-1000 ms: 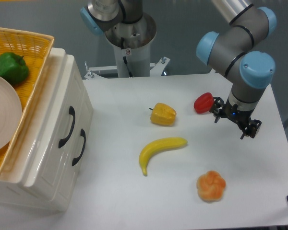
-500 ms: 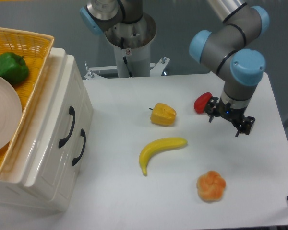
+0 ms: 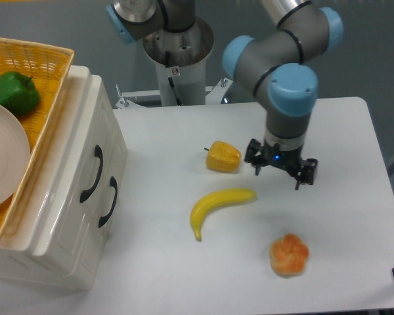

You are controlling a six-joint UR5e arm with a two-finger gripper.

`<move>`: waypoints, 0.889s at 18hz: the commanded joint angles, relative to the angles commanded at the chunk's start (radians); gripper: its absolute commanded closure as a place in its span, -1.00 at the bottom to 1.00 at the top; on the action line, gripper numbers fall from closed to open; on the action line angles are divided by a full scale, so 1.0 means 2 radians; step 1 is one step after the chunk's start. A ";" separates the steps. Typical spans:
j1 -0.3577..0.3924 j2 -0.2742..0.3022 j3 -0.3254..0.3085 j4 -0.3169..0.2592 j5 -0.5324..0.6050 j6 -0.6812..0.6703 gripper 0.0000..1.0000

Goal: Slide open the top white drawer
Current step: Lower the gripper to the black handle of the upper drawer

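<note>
The top white drawer [image 3: 77, 163] is the upper of two in the cream-white cabinet at the left. It is shut, and its curved black handle [image 3: 92, 174] faces the table. The lower drawer's handle [image 3: 108, 202] sits just beside it. My gripper [image 3: 276, 176] is open and empty. It hangs over the middle of the table, right of the yellow pepper, far from the cabinet.
A yellow pepper [image 3: 223, 157], a banana [image 3: 218, 203] and a bread roll lie on the white table [image 3: 164, 131]. A wicker basket [image 3: 43, 72] with a green pepper [image 3: 13, 93] and a white plate [image 3: 3, 164] sits on the cabinet top. The robot base [image 3: 178, 59] stands behind.
My gripper has moved left across the table, from beside the red pepper to just right of the yellow pepper. The arm now hides the red pepper. The drawers have not moved.
</note>
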 joint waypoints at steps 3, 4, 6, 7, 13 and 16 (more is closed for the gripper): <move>-0.030 0.002 0.002 -0.009 -0.009 -0.079 -1.00; -0.038 0.002 0.004 -0.010 -0.027 -0.107 -1.00; -0.051 0.006 0.006 -0.011 -0.078 -0.157 -1.00; -0.063 0.012 0.006 -0.018 -0.090 -0.164 -1.00; -0.118 0.016 0.010 -0.072 -0.106 -0.181 -1.00; -0.119 0.022 0.013 -0.090 -0.147 -0.184 -1.00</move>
